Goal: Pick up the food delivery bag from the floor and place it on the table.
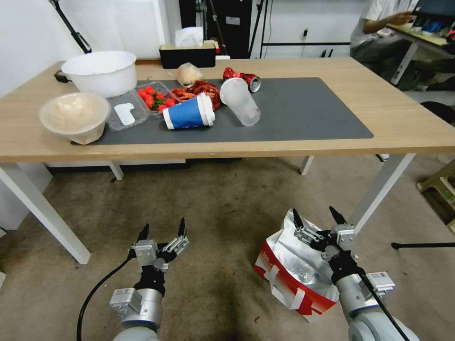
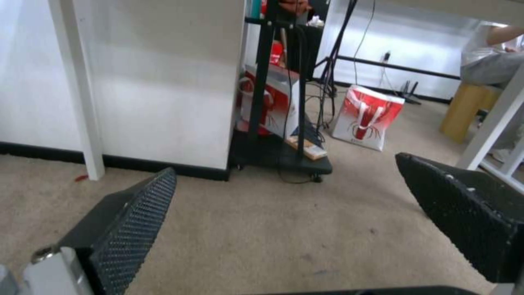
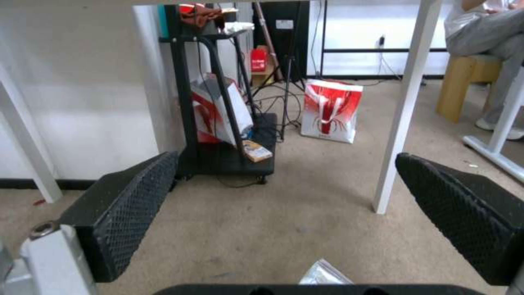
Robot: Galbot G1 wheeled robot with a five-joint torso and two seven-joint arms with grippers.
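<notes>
Head view shows food delivery bag [image 1: 296, 270] under spread right gripper [image 1: 318, 219]; right wrist catches only foil

The red-and-white, foil-lined food delivery bag [image 1: 296, 272] stands upright on the carpet floor [image 1: 213, 213] near the table [image 1: 403, 118].

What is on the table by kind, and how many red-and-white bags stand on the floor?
Bowls: 2 (white, translucent)
Cups: 2 (blue, clear)
Cans: 1
Clear trays: 2
Tissue boxes: 1
Food delivery bag by the right gripper: 1
Other floor bags: 2
Total: 11
</notes>
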